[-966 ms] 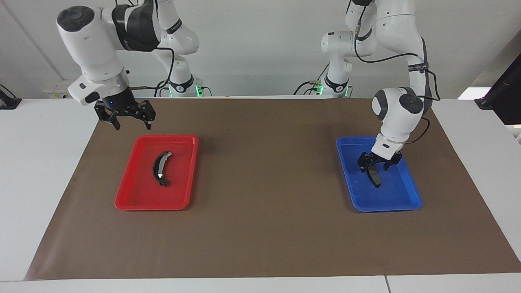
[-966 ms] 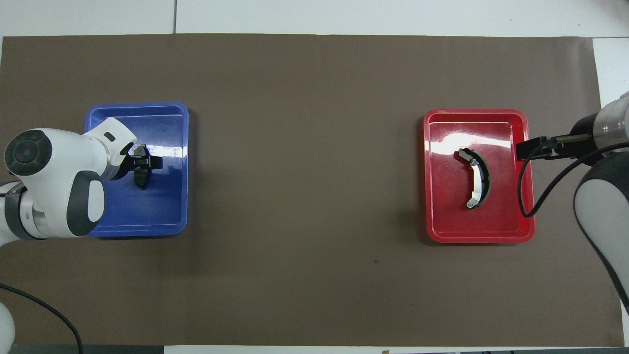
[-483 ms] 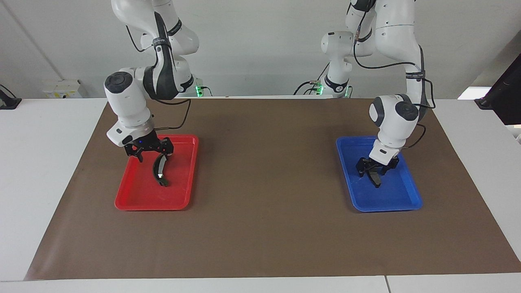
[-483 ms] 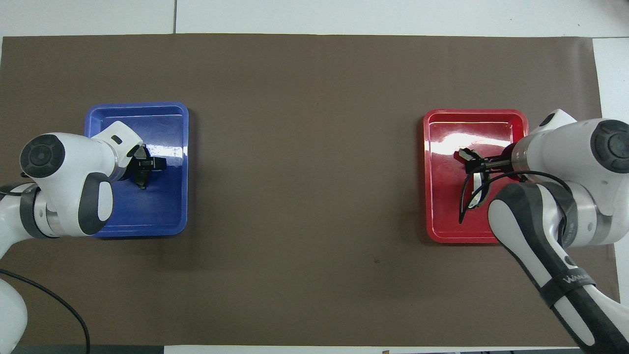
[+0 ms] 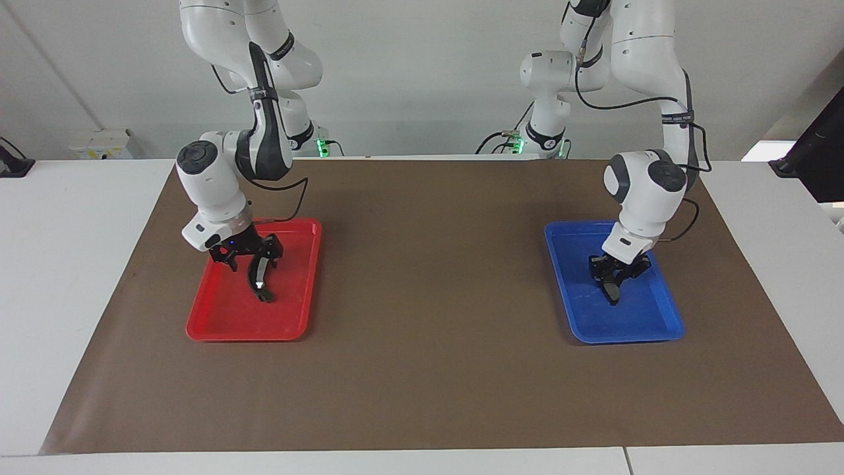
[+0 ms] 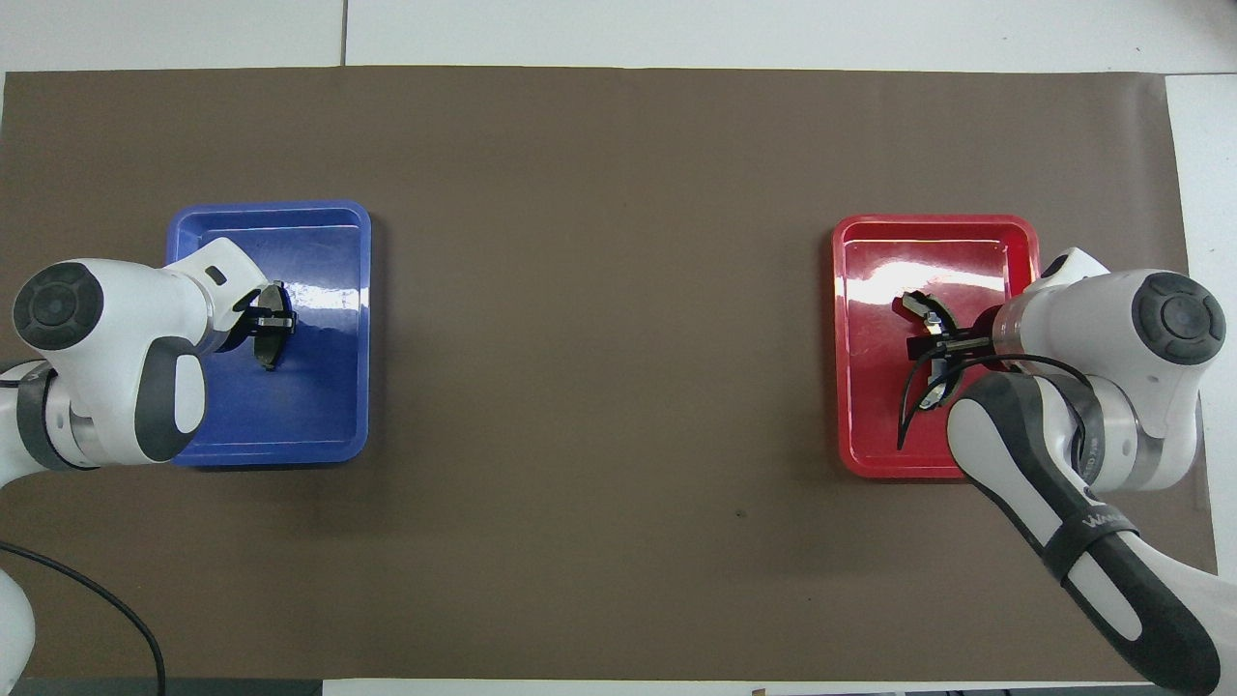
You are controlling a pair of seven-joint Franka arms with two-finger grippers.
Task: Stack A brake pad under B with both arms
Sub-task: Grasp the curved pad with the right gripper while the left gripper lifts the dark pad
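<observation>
The A brake pad (image 5: 612,289), small and dark grey, is in the blue tray (image 5: 626,336) toward the left arm's end of the table. My left gripper (image 5: 614,276) is down in that tray, shut on the pad's upper part. The pad also shows in the overhead view (image 6: 270,350). B (image 5: 258,284), the long black crescent with a silvery band, lies in the red tray (image 5: 217,323) toward the right arm's end. My right gripper (image 5: 250,258) is low over B, open, with its fingers on either side of the middle of B.
Both trays sit on a brown mat (image 5: 428,297) that covers the white table. The blue tray (image 6: 358,338) and the red tray (image 6: 870,435) stand far apart, with bare mat between them.
My right arm came straight down from high above B to low over it. My left gripper sank a little in the blue tray and its fingers closed on the pad.
</observation>
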